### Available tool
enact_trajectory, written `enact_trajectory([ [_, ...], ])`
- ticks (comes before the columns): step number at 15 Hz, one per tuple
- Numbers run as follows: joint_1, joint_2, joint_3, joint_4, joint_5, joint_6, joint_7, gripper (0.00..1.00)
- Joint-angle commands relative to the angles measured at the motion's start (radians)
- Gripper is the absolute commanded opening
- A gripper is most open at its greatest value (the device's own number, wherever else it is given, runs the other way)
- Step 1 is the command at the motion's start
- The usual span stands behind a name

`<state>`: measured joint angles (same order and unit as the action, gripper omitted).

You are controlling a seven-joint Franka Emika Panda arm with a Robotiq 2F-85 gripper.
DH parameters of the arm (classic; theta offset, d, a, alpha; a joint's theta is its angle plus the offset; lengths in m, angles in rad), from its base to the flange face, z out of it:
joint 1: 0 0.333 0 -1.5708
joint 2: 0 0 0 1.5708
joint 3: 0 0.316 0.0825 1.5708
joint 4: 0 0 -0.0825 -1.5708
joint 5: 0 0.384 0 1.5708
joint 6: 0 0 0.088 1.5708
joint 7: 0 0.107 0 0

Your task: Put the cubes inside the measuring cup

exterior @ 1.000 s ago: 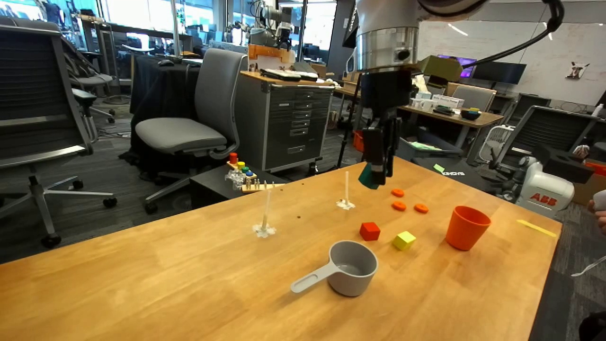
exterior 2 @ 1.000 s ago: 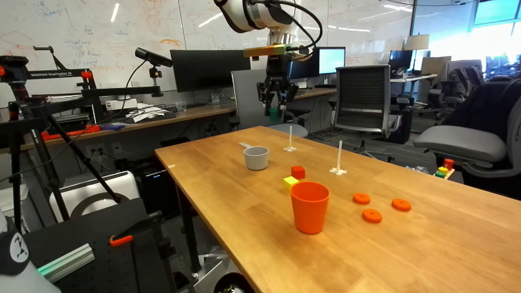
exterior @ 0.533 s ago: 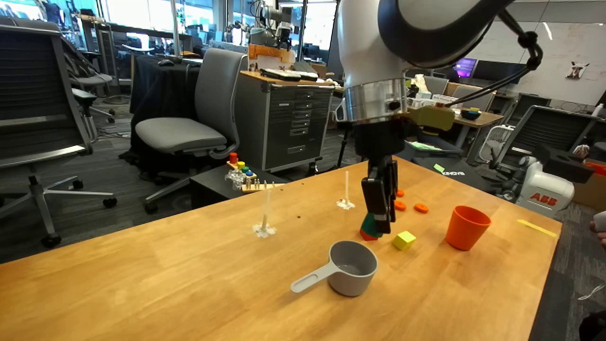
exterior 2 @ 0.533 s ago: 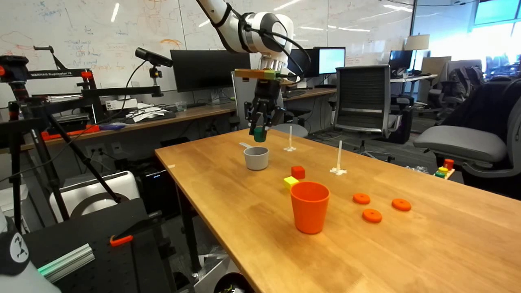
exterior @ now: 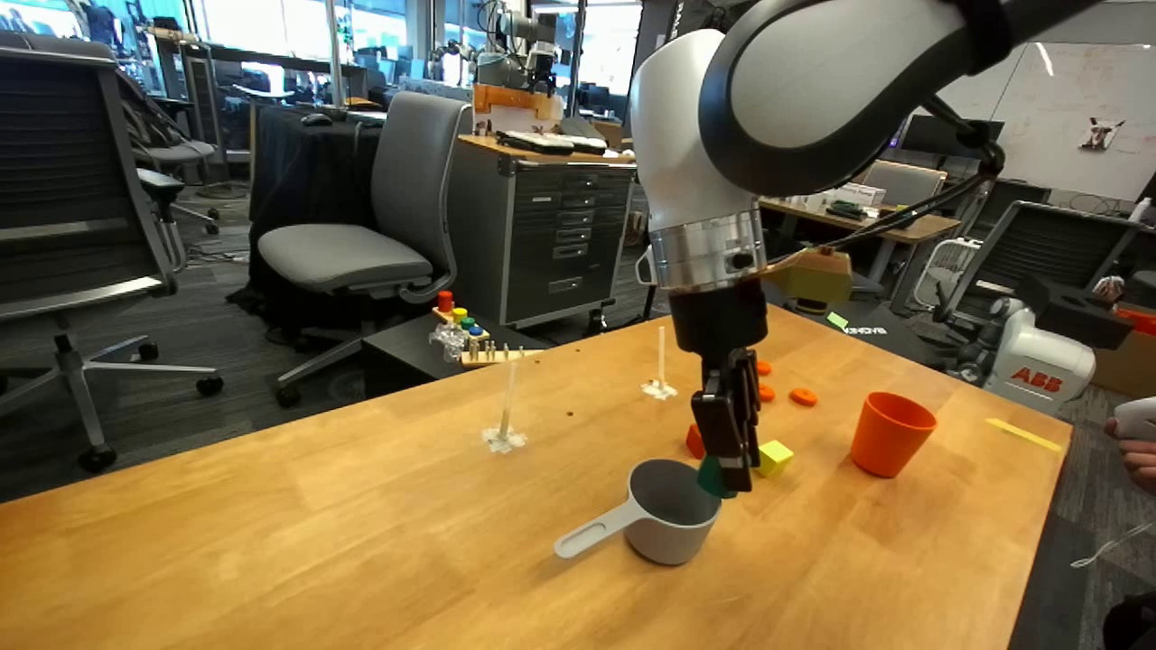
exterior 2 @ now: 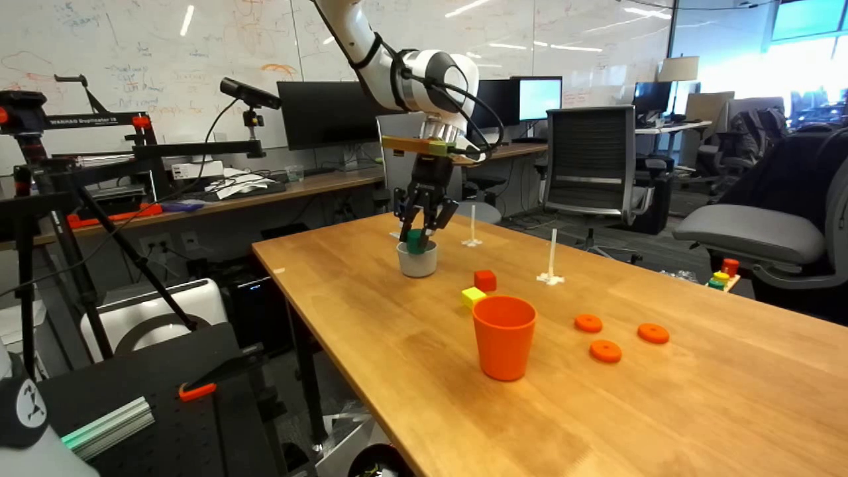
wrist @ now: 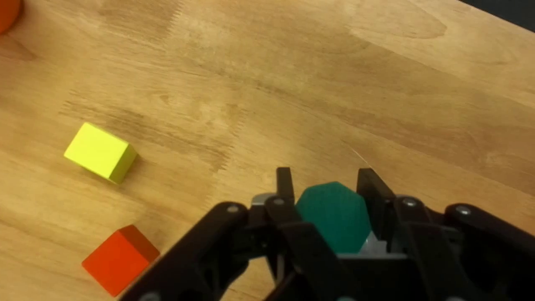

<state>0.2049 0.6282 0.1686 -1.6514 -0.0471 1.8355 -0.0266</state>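
Gripper (wrist: 327, 188): it's clamped on a green block (wrist: 336, 219), a black fingertip (wrist: 285, 182) against either side, the wrist view showing the pinch plainly!
Green block: up off the wood and right at the mouth of the grey measuring cup (exterior: 668, 543), overlapping the rim in both exterior views; whether any of it dips inside, I can't tell.
Measuring cup: upright on the wooden table (exterior: 316, 506), its long flat handle (exterior: 605, 526) reaching out on the side away from the gripper in an exterior view.
Red cube (exterior: 694, 441): outside the cup, sitting on the table, peeking out from behind the gripper in an exterior view.
Yellow-green cube (wrist: 97, 149): outside too, just beside the red one, a strip of wood showing between them in the wrist view.
Orange-red cup (exterior 2: 505, 344): standing mouth up, apart from both cubes.
Orange discs (exterior 2: 605, 352): three of them, lying flat, near one another.
White sticks (exterior 2: 552, 255): a pair, both upright on the table.
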Motion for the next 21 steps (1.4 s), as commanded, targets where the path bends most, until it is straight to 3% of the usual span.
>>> enact_trajectory([
  [1, 0.016, 0.027, -0.001, 0.048, 0.005, -0.008, -0.009, 0.18],
  [7, 0.04, 0.063, -0.008, 0.102, -0.011, -0.015, 0.008, 0.18],
  [8, 0.039, 0.069, -0.008, 0.111, -0.003, -0.023, 0.014, 0.68],
  [9, 0.037, 0.073, -0.01, 0.114, -0.002, -0.026, 0.014, 0.7],
  [13, 0.035, 0.049, -0.049, 0.088, -0.04, -0.032, 0.048, 0.99],
  [19, -0.003, -0.043, -0.145, 0.033, -0.134, -0.012, 0.131, 1.0],
  [21, -0.031, -0.047, -0.15, 0.045, -0.085, -0.02, 0.164, 1.0],
])
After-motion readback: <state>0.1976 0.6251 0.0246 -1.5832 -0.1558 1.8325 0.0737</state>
